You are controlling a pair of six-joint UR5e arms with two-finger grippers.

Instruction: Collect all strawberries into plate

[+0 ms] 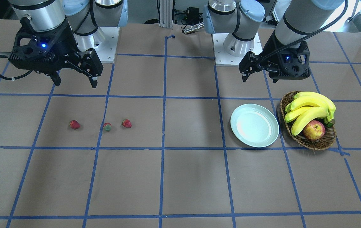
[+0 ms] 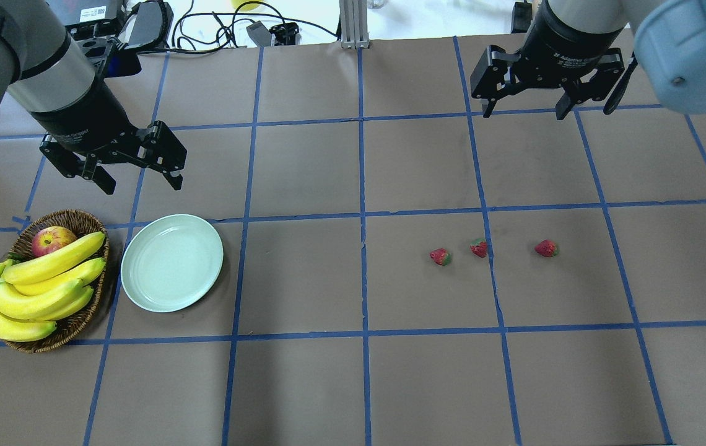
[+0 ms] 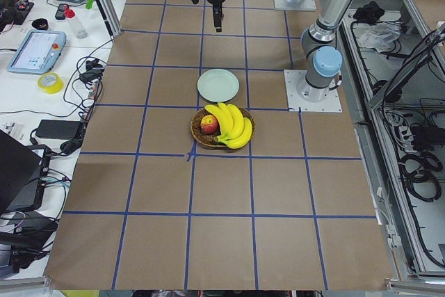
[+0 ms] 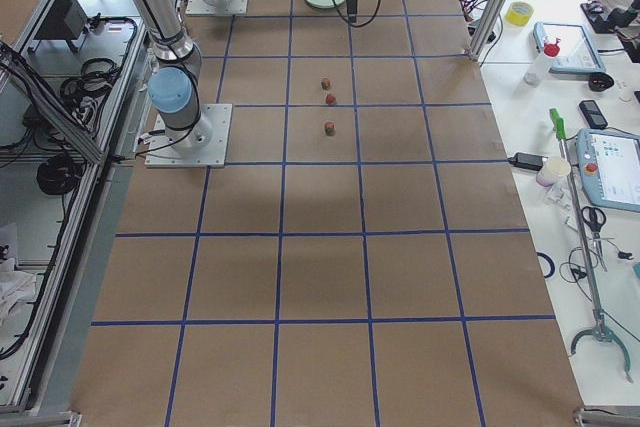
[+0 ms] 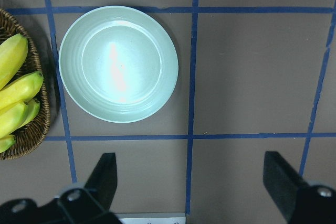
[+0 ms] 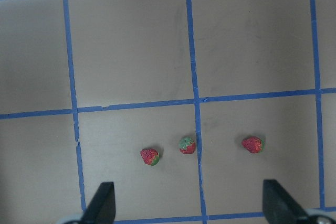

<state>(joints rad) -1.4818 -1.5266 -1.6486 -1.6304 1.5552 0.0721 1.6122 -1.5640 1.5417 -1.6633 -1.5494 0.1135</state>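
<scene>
Three strawberries lie in a row on the brown table: one (image 2: 440,256), one showing more green (image 2: 479,248), and one (image 2: 546,248). They also show in the front view (image 1: 74,124) (image 1: 107,127) (image 1: 126,123) and the right wrist view (image 6: 150,156) (image 6: 187,145) (image 6: 252,144). The mint-green plate (image 2: 142,282) lies empty at the left, also in the left wrist view (image 5: 71,66). My left gripper (image 2: 138,173) is open, raised behind the plate. My right gripper (image 2: 523,113) is open, raised well behind the strawberries.
A wicker basket (image 2: 90,223) with bananas (image 2: 43,285) and an apple (image 2: 49,240) stands left of the plate, almost touching it. Blue tape lines grid the table. Cables and devices lie along the far edge.
</scene>
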